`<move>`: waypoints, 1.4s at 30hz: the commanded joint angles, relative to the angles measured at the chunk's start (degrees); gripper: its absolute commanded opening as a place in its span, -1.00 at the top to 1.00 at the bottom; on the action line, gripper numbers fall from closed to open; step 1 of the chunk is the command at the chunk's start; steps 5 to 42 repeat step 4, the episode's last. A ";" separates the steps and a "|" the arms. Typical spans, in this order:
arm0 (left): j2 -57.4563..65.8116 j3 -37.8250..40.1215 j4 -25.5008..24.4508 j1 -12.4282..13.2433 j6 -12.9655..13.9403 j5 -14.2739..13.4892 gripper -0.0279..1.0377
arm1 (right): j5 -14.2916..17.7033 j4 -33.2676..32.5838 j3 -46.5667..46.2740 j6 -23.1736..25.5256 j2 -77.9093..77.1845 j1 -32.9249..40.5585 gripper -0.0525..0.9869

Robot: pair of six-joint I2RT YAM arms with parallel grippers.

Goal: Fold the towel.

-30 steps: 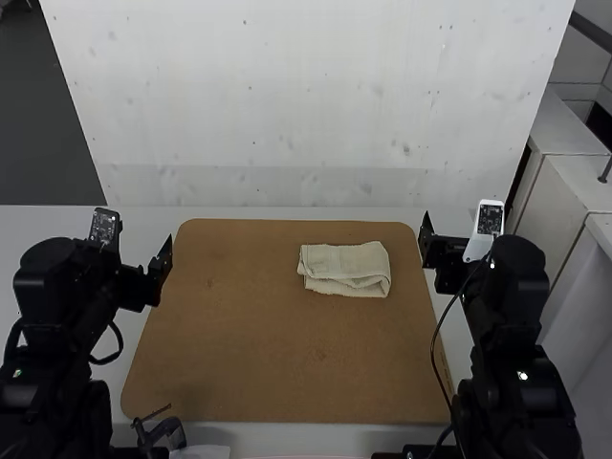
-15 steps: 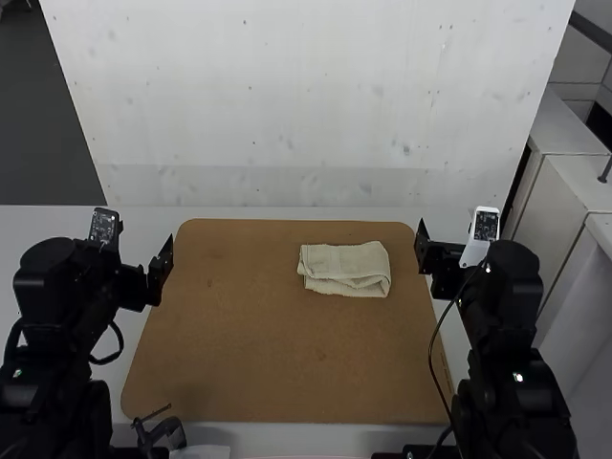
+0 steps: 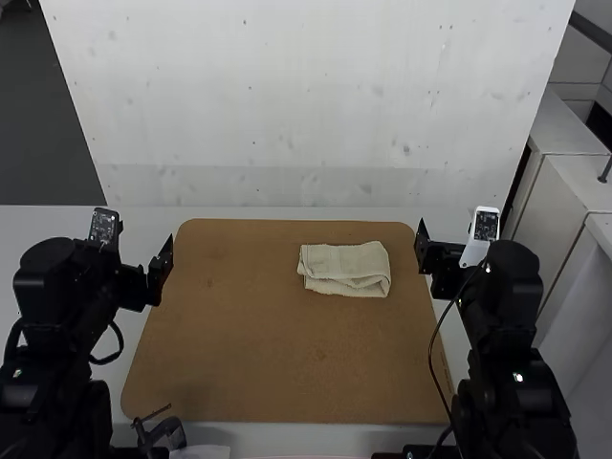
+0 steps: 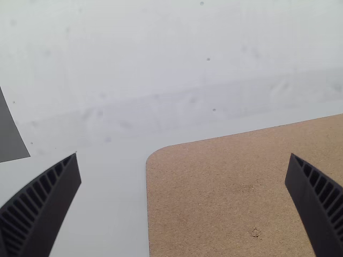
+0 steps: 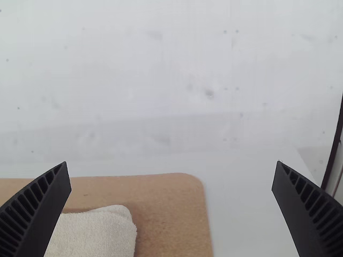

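Two released hands flank a brown board [image 3: 268, 344] on a pale surface [image 3: 143, 229]. The left hand [image 3: 160, 272] is beside the board's left edge, the right hand [image 3: 423, 251] by its right edge, toward the far corner. Each wrist view shows its own pair of black ribbed fingers spread wide with nothing gripped.

The towel [image 3: 346, 268] lies on the far right part of the board, near the right hand but apart from it. It is folded into a small, roughly rectangular pad, with layers showing along its near side and slightly uneven edges.

Behind the far edge of the surface stands a tall, pale panel [image 3: 306, 96], spanning the whole width of the board — a barrier on the far side. Only a narrow strip of surface lies between board and panel. To the right, beyond the right arm [image 3: 512, 316], are pale cabinets [image 3: 574, 186]. A dark cable [image 3: 432, 359] hangs in a loose curve beside that arm, near the board's right edge. At the near left corner sits a dark clamp-like object [image 3: 164, 435], just beside a white item [image 3: 203, 451].

The board has rounded corners. Broad bare stretches of it show to the left of the towel and on its near side — open room reaching toward the left hand.
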 commanded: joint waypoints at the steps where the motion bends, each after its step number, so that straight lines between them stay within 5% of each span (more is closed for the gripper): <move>1: -0.94 0.38 0.66 0.23 -0.45 0.63 -0.90 | -0.42 0.52 0.38 0.54 0.26 -0.09 -0.96; 42: -0.94 0.38 0.66 0.23 -0.45 0.72 -0.90 | -0.42 0.52 0.38 0.54 0.26 -0.09 -0.96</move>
